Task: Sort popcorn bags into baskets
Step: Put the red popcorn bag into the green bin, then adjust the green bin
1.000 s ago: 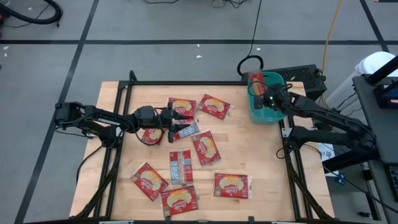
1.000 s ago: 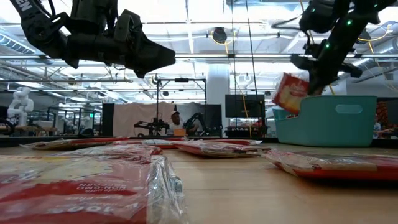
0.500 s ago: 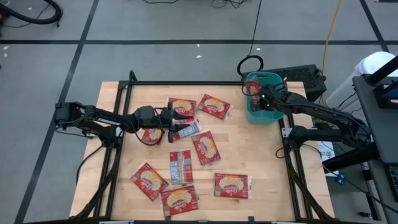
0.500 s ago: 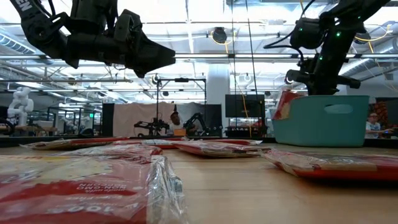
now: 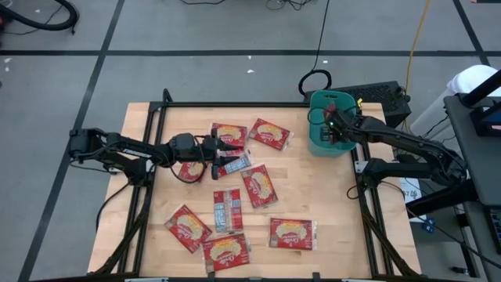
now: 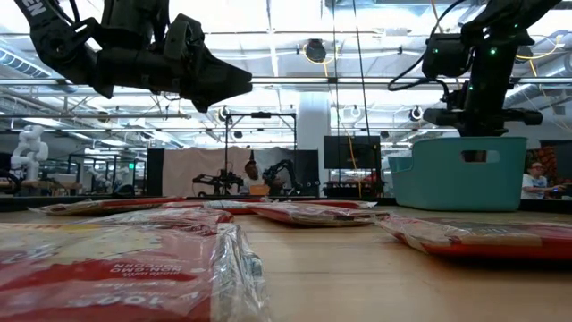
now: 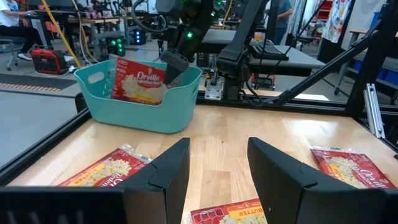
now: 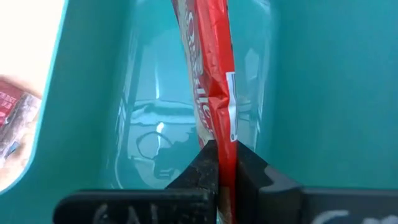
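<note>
**Bag held down inside teal basket**

Teal basket (image 5: 329, 125) sits at table's far right edge, just beside the frame rail. R gripper (image 5: 332, 128) is down inside it, fingers clamped tight on a red popcorn bag (image 8: 211, 93) standing on edge betw. basket walls, w/ plenty of room either side. L gripper (image 5: 232, 151) hovers well apart from basket, over mid-table, fingers part-open, holding nothing. Loose popcorn bags (image 5: 258, 186) scattered on the wood on that side of basket; nearest one (image 5: 270, 134) lies near its wall. Bare wood betw. them.
</note>
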`<control>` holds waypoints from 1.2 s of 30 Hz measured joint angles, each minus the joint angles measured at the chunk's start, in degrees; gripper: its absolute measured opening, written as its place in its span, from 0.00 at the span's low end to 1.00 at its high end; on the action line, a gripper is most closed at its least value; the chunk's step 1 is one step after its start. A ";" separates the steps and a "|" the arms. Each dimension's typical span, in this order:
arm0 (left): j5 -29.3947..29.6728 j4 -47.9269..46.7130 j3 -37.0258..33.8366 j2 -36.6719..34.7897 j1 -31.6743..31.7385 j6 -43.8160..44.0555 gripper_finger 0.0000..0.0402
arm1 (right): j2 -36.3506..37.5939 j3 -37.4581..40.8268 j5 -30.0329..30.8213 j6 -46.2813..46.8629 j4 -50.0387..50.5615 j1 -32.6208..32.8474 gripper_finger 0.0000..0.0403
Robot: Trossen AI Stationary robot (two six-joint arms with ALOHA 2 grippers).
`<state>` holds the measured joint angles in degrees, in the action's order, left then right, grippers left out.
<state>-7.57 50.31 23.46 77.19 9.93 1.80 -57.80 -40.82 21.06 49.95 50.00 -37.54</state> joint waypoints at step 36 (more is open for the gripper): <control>0.04 0.07 0.00 0.00 0.00 -1.51 0.41 | 0.24 -1.96 -1.65 -6.77 -6.27 1.61 0.35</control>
<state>-7.53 50.38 23.46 77.19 9.93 0.30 -57.56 -42.78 19.41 43.18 43.73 -35.93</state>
